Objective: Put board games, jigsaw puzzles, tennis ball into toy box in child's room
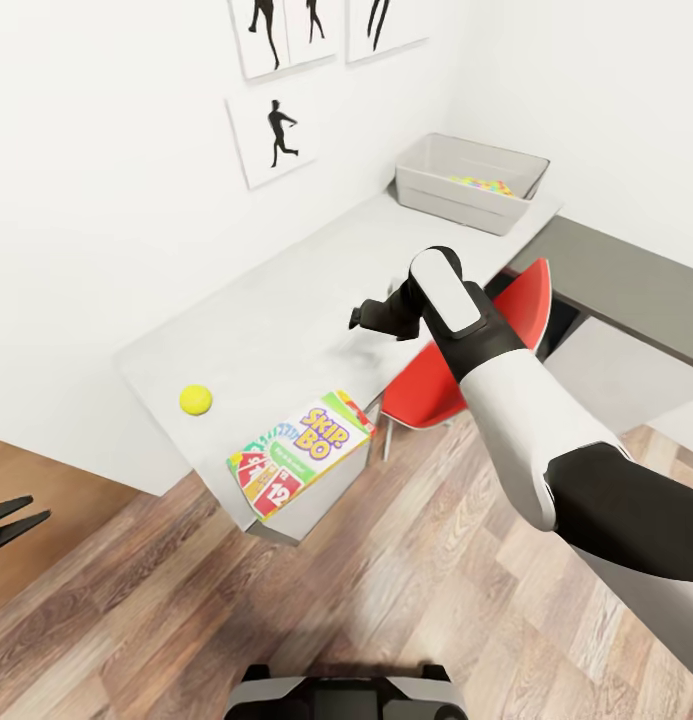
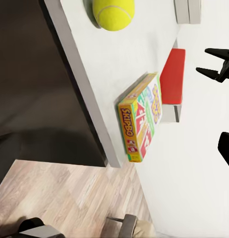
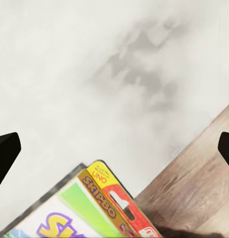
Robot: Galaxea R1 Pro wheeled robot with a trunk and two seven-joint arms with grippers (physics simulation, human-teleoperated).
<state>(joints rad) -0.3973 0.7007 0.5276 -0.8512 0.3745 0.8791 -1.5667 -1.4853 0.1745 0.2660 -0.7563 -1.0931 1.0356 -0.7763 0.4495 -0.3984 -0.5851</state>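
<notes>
Step in hand, judged: picking up the board game (image 1: 300, 452), a Skip-Bo box lying flat at the near edge of the worktop (image 1: 286, 310) and partly overhanging it. The right gripper (image 1: 371, 317) hovers above bare worktop, well short of the box. It should come toward the overhanging corner and pinch across the box's thickness there. Right jaws are spread wide and hold nothing. Left gripper (image 1: 8, 520) hangs off to the side, jaws parted, empty. Tennis ball (image 1: 195, 399) sits near the box; toy box (image 1: 470, 182) stands at the worktop's far end, coloured puzzle pieces inside.
</notes>
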